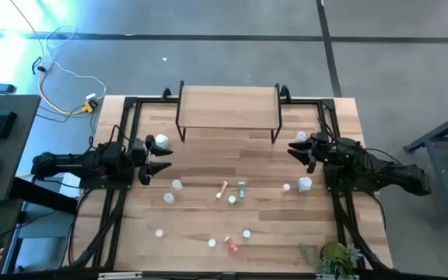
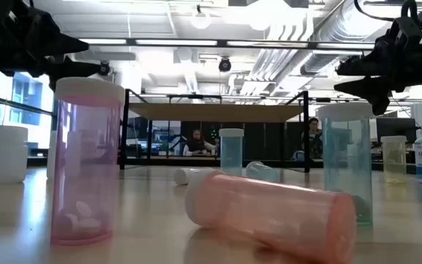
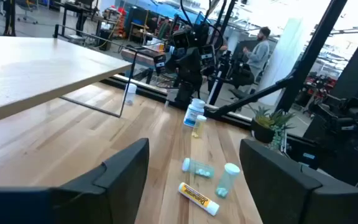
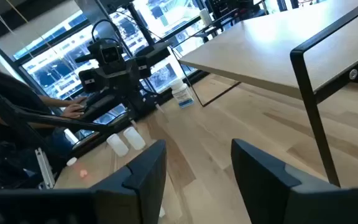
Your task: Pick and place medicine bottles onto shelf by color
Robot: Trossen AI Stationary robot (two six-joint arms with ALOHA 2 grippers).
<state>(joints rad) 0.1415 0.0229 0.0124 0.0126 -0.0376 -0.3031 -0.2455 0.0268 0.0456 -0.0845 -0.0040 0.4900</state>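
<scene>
Here the shelf (image 1: 228, 105) stands at the far middle of the wooden surface (image 1: 208, 159), its board bare. The left claw (image 1: 159, 158) hovers near the shelf's left legs, fingers spread wide with nothing between them; a white bottle (image 1: 162, 141) stands just beside it. The right claw (image 1: 297, 151) hangs near the shelf's right legs, partly open and holding nothing, with a white bottle (image 1: 301, 138) close by and a larger white bottle (image 1: 305, 184) a little nearer the front.

The other bottles are scattered over the middle and front of the surface. A yellowish tube (image 1: 222, 189) lies on its side at the centre, next to a green vial (image 1: 242, 187). 2 white bottles (image 1: 176, 185) sit left of centre. Along the front edge, a pink vial (image 2: 85, 158) stands upright and another pink one (image 2: 269, 213) lies flat, probably touching nothing. A small plant (image 1: 333, 255) sits at the front right corner.
</scene>
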